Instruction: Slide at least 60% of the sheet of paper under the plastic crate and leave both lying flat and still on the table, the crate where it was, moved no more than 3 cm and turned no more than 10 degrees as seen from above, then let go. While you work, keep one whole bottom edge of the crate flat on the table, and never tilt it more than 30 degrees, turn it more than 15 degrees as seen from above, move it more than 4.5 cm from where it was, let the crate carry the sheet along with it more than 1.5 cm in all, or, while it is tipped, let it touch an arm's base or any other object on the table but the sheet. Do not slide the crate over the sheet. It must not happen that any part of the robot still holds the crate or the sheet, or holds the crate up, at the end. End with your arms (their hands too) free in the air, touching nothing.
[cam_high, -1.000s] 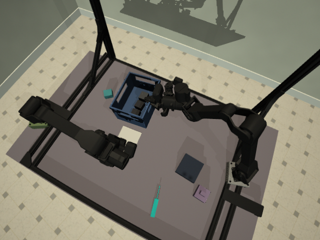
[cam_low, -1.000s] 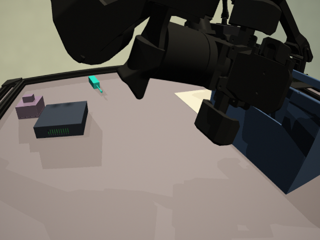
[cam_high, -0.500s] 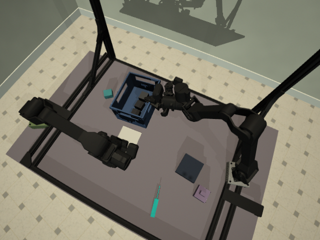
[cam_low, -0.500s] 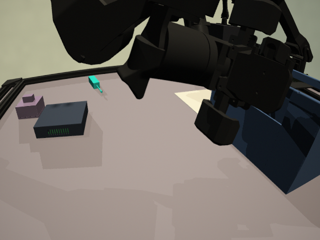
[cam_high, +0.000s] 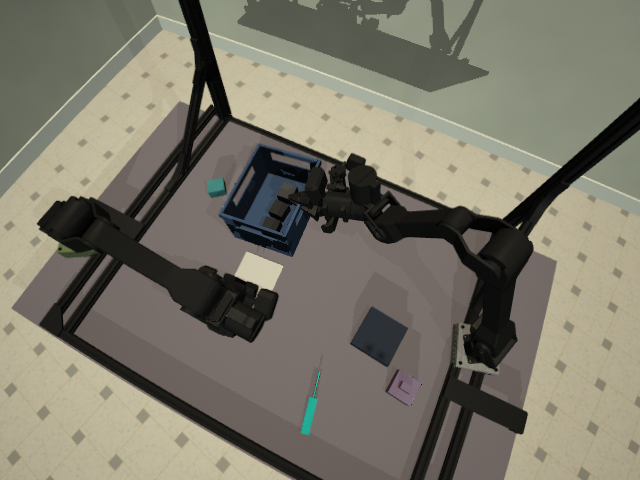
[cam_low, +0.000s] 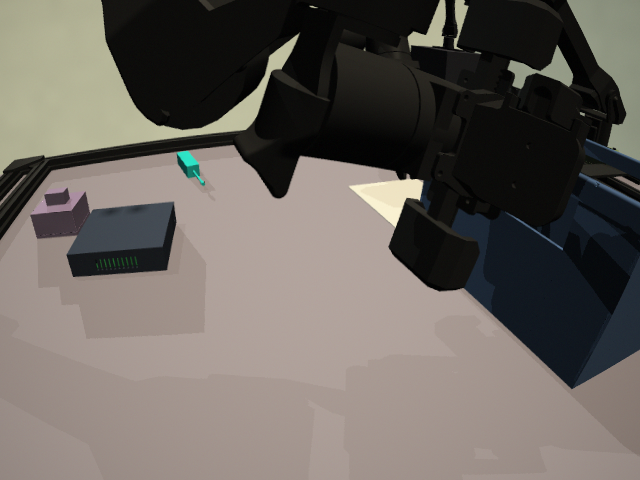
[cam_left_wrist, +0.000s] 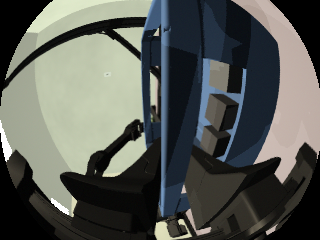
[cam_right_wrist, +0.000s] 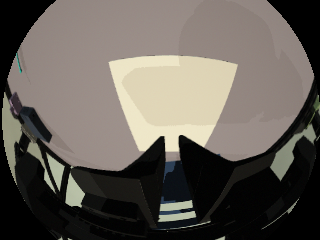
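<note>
Beside the paper sheet, the left hand grips the plastic crate. The right hand, narrowly parted and empty, should feed the sheet flat under a gently raised edge.

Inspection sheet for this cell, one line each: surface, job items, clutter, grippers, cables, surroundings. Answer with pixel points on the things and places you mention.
Surface: mauve table (cam_high: 320, 320) (cam_low: 284, 310) (cam_left_wrist: 295, 75) (cam_right_wrist: 75, 100), no spill seen
Job: crate (cam_high: 245, 232) (cam_low: 537, 304) (cam_left_wrist: 175, 75) (cam_right_wrist: 177, 185); sheet (cam_high: 260, 269) (cam_low: 392, 196) (cam_right_wrist: 170, 100) flat beside it
Clutter: three blocks (cam_high: 279, 209) (cam_left_wrist: 220, 112) inside crate; teal cube (cam_high: 216, 187), teal-handled tool (cam_high: 309, 415) (cam_low: 188, 164), dark box (cam_high: 379, 335) (cam_low: 129, 227) (cam_right_wrist: 35, 124), pink block (cam_high: 404, 386) (cam_low: 59, 214) (cam_right_wrist: 15, 104) outside
Left gripper (cam_high: 295, 201) (cam_low: 542, 219) (cam_left_wrist: 169, 142): fingers clamp crate wall
Right gripper (cam_high: 250, 286) (cam_right_wrist: 171, 140): fingers slightly apart, nothing between
Cables: nothing seen
Surroundings: black frame (cam_high: 170, 395) (cam_low: 139, 144), tiled floor (cam_high: 31, 413)
</note>
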